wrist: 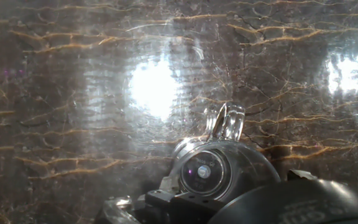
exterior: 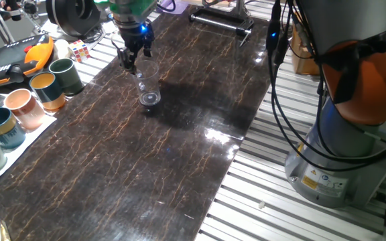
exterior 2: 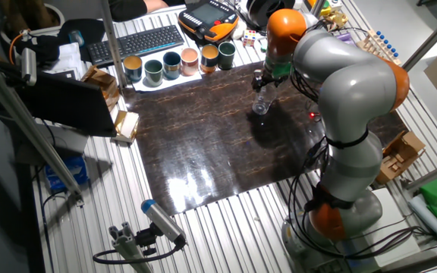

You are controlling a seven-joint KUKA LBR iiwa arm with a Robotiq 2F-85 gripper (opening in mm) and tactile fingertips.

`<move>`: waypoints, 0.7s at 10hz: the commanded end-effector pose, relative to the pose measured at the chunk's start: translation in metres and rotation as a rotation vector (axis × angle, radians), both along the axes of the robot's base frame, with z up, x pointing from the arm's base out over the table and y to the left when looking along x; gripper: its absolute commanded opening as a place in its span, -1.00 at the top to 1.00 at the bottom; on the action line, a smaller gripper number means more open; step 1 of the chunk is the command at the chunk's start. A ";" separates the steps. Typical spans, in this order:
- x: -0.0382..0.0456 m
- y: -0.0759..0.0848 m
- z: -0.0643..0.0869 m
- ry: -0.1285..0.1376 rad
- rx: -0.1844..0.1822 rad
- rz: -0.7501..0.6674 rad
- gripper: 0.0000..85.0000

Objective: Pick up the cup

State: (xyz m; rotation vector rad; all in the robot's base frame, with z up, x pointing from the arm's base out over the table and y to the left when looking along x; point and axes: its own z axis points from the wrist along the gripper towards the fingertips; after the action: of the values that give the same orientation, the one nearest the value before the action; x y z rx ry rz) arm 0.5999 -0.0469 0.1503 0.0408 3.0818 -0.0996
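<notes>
The cup (exterior: 149, 89) is a clear plastic tumbler, roughly upright, seen against the dark marble-patterned table (exterior: 179, 154). Its thick round base (exterior: 151, 98) shines. My gripper (exterior: 131, 65) reaches down from above onto the cup's left rim and is open. In the other fixed view the cup (exterior 2: 261, 105) is directly under the gripper (exterior 2: 262, 83). The hand view looks down into the cup, with its base (wrist: 204, 171) just beyond my fingers (wrist: 166, 200). I cannot tell whether the base touches the table.
A row of ceramic mugs stands at the table's left edge: green (exterior: 66, 73), orange (exterior: 47, 90), pink (exterior: 24, 107), teal (exterior: 4, 127). A Rubik's cube (exterior: 79, 48) lies behind them. A black frame (exterior: 220, 20) stands at the far end. The arm's base (exterior: 340, 134) and cables (exterior: 280, 80) are on the right.
</notes>
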 end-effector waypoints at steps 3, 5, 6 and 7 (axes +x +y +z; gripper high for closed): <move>-0.0052 -0.010 0.002 -0.006 0.007 0.003 -1.00; -0.0083 -0.016 -0.002 -0.021 0.015 0.009 -1.00; -0.0096 -0.019 -0.005 -0.026 0.024 0.010 -1.00; -0.0115 -0.022 -0.007 0.000 0.024 0.003 -1.00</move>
State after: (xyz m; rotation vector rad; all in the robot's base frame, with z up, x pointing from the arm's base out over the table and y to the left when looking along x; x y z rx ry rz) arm 0.5880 -0.0698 0.1432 0.0414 3.0792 -0.0666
